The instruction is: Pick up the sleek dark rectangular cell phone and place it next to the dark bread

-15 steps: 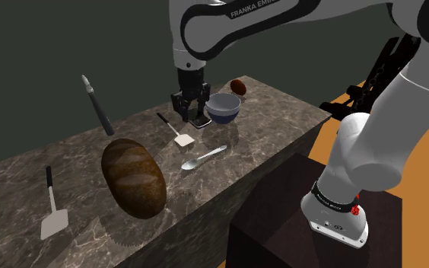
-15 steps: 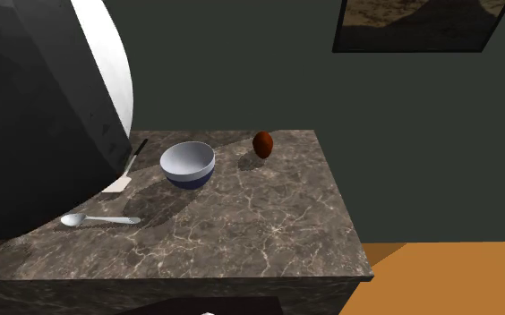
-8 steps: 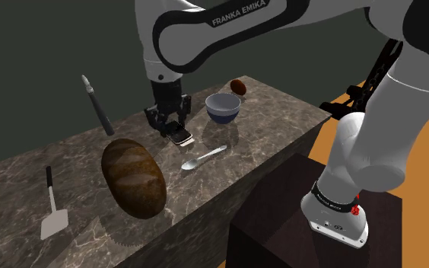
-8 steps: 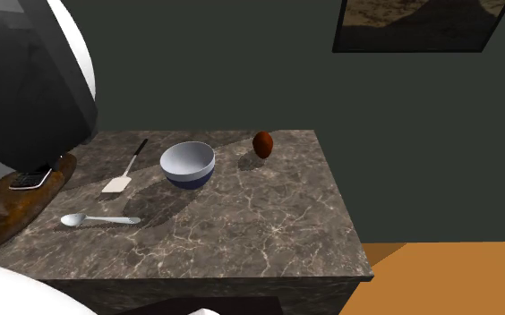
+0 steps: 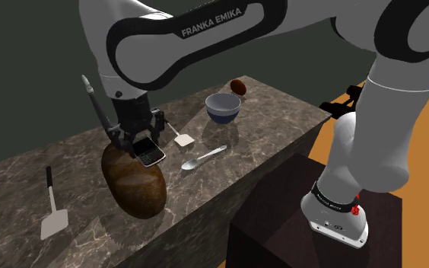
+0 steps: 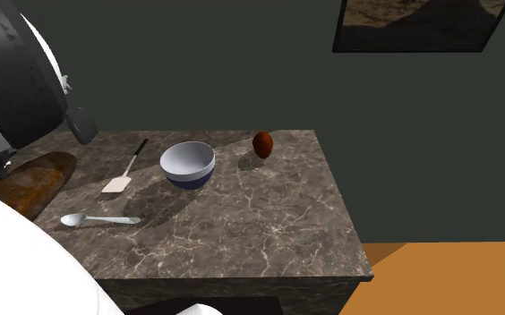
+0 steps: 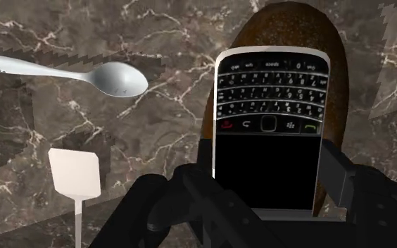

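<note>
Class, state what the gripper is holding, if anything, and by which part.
The gripper clasps the cell phone by its long edges at the screen end; its keypad end juts out over the bread.

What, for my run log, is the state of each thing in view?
gripper, shut on the cell phone.
cell phone, clasped, held off the counter, screen dark.
bread, whole, lying on the counter.
bowl, upright, empty.
spoon, lying flat.
white spatula, lying flat.
brown egg-shaped thing, resting on the counter.
</note>
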You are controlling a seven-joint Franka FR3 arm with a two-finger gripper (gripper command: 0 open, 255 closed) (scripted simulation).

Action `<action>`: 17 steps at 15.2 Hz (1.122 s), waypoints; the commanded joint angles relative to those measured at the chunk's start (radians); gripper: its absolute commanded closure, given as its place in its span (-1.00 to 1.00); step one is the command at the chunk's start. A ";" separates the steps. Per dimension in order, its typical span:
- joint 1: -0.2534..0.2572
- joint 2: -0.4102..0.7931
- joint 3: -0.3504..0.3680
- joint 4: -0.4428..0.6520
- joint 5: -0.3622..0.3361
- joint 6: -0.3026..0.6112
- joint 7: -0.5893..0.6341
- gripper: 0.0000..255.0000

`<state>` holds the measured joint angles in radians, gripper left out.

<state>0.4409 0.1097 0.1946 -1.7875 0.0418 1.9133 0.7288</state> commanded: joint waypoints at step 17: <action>0.267 0.575 0.056 0.809 -0.146 -0.232 0.291 1.00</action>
<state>0.7034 0.6749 0.2509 -0.9848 -0.1023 1.6776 1.0164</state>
